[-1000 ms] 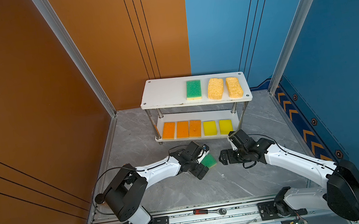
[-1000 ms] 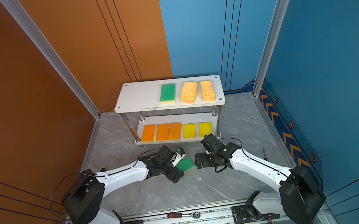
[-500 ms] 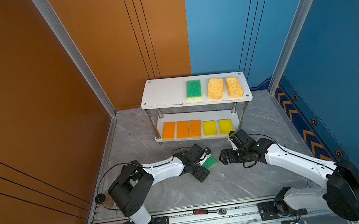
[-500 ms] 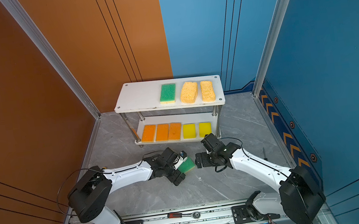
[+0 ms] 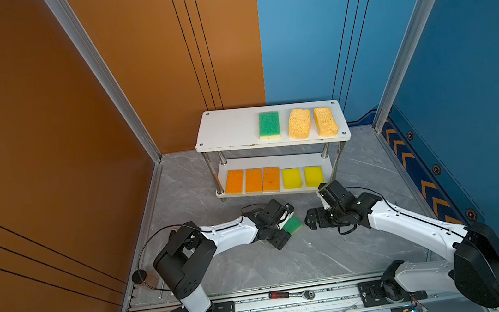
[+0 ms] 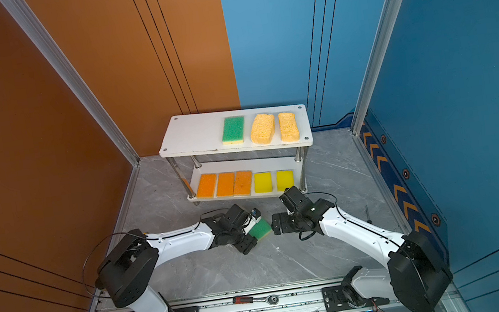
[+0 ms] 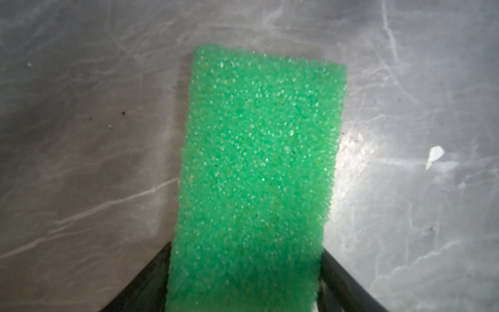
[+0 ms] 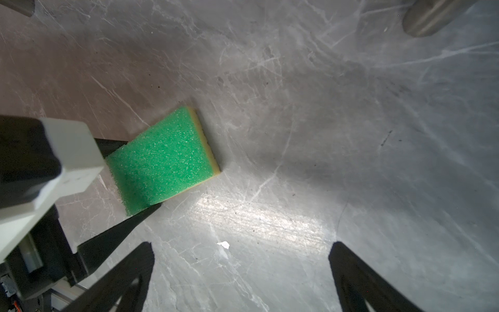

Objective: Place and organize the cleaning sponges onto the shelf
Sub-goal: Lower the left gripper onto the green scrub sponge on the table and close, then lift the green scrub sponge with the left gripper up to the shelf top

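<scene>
The left gripper point(image 5: 286, 228) is clamped on the green-topped sponge point(image 7: 259, 151) at its near end. In the left wrist view one black finger point(image 7: 151, 278) lies against each long side, and most of the pad juts forward past the tips. Its far yellow edge looks to touch the grey marbled floor point(image 8: 297, 108). The right gripper point(image 8: 241, 244) stands spread wide with nothing between, just beside the sponge's free end, in front of the shelf point(image 5: 228, 130).
</scene>
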`<act>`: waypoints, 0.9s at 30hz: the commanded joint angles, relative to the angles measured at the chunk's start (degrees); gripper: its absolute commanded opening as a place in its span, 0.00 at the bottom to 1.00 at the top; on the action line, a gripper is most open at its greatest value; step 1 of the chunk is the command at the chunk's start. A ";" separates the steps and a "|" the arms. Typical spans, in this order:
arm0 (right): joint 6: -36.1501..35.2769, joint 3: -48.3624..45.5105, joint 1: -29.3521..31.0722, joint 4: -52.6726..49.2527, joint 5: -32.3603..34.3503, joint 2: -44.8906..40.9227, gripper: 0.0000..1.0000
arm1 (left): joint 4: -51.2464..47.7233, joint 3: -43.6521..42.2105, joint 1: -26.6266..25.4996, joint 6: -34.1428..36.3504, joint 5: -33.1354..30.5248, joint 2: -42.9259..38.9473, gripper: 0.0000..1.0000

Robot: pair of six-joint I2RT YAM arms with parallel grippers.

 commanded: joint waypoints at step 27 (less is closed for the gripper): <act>0.58 -0.23 -0.86 0.83 -0.62 0.45 1.00 | 1.06 -4.92 -0.65 -7.61 -5.40 -10.34 0.59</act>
